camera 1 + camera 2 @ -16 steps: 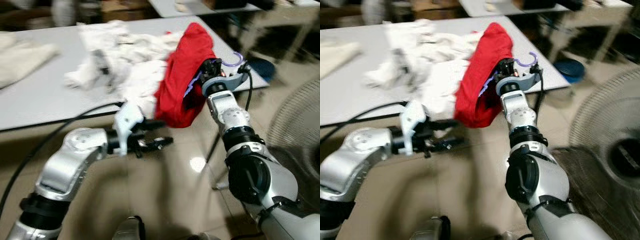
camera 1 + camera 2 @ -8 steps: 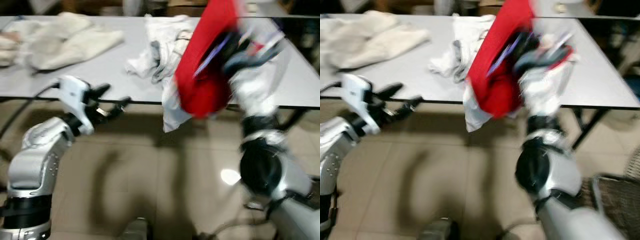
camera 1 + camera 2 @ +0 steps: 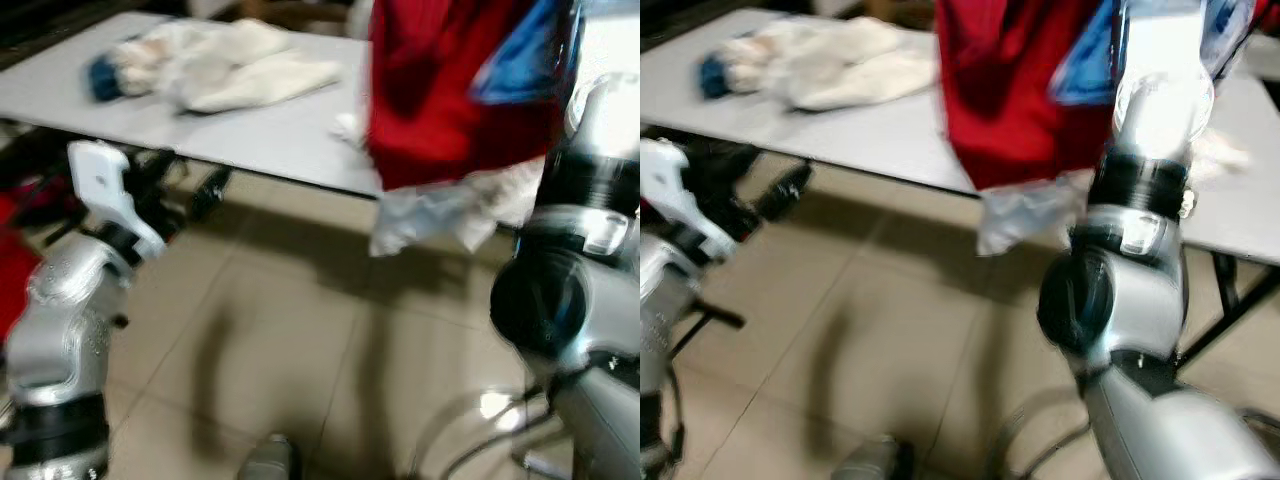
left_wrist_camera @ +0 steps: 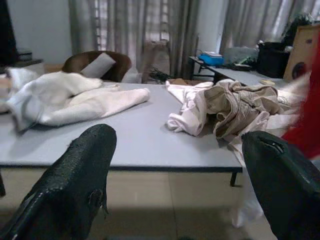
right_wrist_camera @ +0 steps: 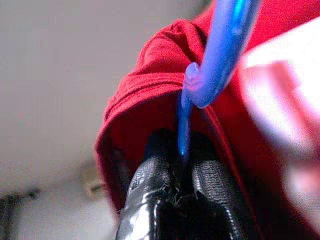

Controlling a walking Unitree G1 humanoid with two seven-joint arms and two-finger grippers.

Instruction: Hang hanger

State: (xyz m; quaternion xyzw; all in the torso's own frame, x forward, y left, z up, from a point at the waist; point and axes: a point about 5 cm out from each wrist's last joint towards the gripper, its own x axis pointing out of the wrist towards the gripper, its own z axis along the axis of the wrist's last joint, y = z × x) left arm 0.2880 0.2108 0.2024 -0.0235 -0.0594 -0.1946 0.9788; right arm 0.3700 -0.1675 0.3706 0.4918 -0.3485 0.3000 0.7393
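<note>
Hanger (image 5: 220, 55), blue plastic, is sitting pinched in your right gripper (image 5: 182, 180), its two black fingers clenched on the thin blue stem w/ the hook curving up toward the top of the right wrist frame. Red garment (image 3: 450, 90) is draping over it, hanging across the upper right of the left eye frame, blurred, w/ a pale cloth (image 3: 440, 215) dangling just below its hem. Right arm (image 3: 1140, 250) is rising up the right side of the frame, in front of the grey table (image 3: 270, 140). White clothes (image 3: 225, 65) are lying on the table at upper left; a beige crumpled pile (image 4: 235, 102) is lying on it in the left wrist frame. Your left gripper (image 4: 182, 187) is hovering at the table edge, at mid left in the head frames, fingers (image 4: 80, 185) spread wide apart, grasping nothing. Tiled floor (image 3: 280, 350) is filling the lower part of the frame.
</note>
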